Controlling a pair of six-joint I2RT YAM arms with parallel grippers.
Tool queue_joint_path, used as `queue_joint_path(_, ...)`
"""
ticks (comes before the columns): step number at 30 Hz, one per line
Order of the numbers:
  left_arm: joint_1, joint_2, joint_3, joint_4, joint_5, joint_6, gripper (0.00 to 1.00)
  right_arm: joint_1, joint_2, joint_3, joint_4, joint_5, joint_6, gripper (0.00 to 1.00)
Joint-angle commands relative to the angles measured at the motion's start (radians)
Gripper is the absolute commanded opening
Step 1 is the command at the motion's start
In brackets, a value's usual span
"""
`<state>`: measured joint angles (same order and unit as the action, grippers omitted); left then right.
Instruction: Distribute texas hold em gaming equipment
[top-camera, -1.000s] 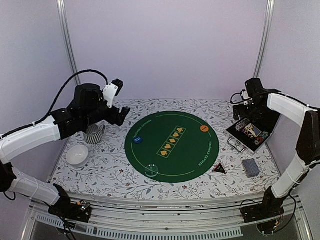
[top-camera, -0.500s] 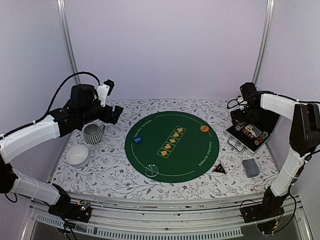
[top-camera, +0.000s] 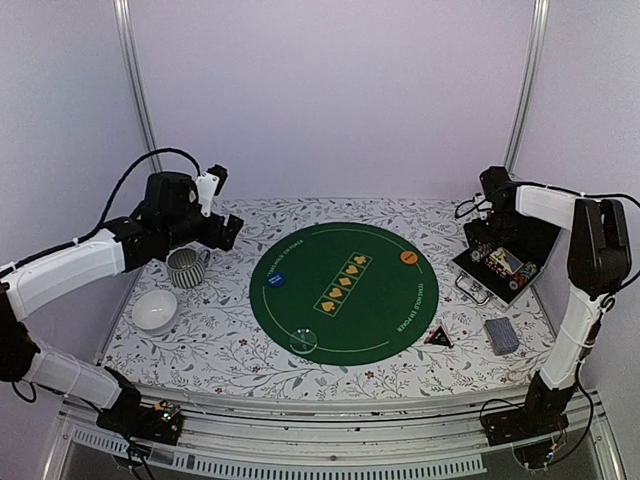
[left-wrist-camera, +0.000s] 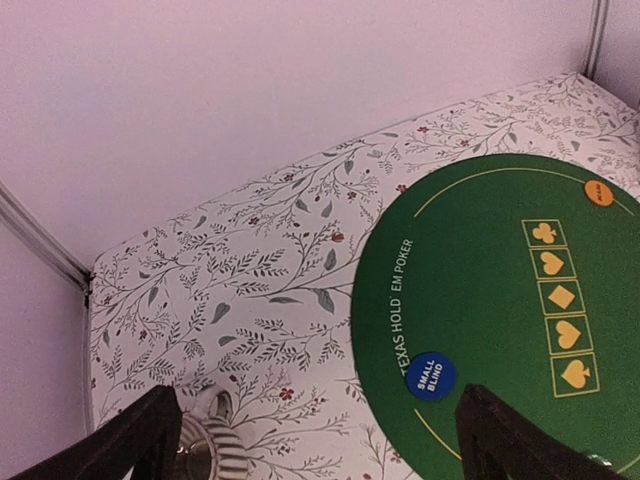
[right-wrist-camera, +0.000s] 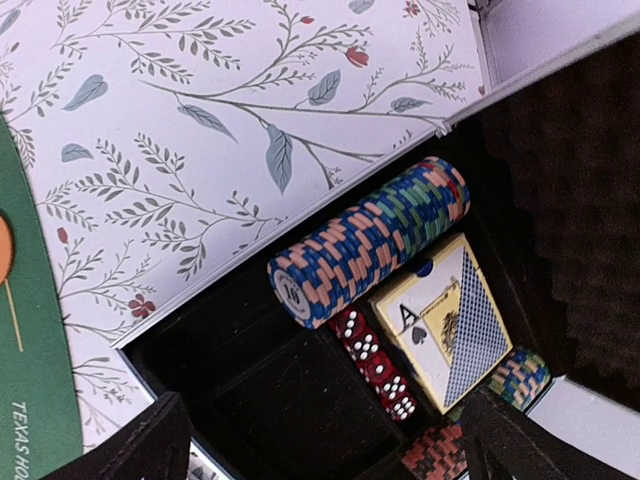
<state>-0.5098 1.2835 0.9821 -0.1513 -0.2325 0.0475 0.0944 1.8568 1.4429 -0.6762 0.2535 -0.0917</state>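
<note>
Moved since earlier: the right arm is folding at the elbow and bringing the right claw down over the open black case at the far right. The left arm is drawing back leftward, and the left claw is now hanging just beyond the striped mug.
Unmoved: everything on the counter is lying where it was.
Right claw: it is standing released and wide, grasping nothing, and is probably lining up on the case's contents.
Left claw: it is standing released and empty, keeping clear of the mat.
Case contents: a multicoloured chip stack is lying on its side along the case wall. Red dice and a boxed card pack are sitting just beside it, stored and not yet handed out.
Green poker mat: it is carrying the blue small-blind button at its left edge and the orange button at its far right edge, likely marking seats.
Deck of grey-blue-backed cards: it is lying off the mat at the near right, within the right arm's reach.
</note>
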Motion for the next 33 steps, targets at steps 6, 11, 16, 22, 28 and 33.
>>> queue_joint_path(6,0.017,0.017,-0.014,0.018,0.013,0.003,0.98,-0.006,0.183,0.131,0.055,0.103,-0.143,0.72)
queue_joint_path(11,0.018,0.03,-0.016,0.019,0.013,0.009,0.98,-0.006,0.256,0.183,0.057,0.126,-0.157,0.67)
queue_joint_path(16,0.023,0.037,-0.016,0.018,0.031,0.012,0.98,-0.006,0.299,0.198,0.057,0.141,-0.162,0.71)
queue_joint_path(22,0.028,0.035,-0.014,0.015,0.055,0.012,0.98,0.005,0.307,0.178,0.071,0.151,-0.161,0.77)
queue_joint_path(28,0.03,0.031,-0.016,0.017,0.071,0.013,0.98,0.016,0.334,0.161,0.109,0.221,-0.184,0.75)
queue_joint_path(33,0.03,0.026,-0.019,0.018,0.075,0.015,0.98,0.019,0.344,0.16,0.119,0.255,-0.193,0.76)
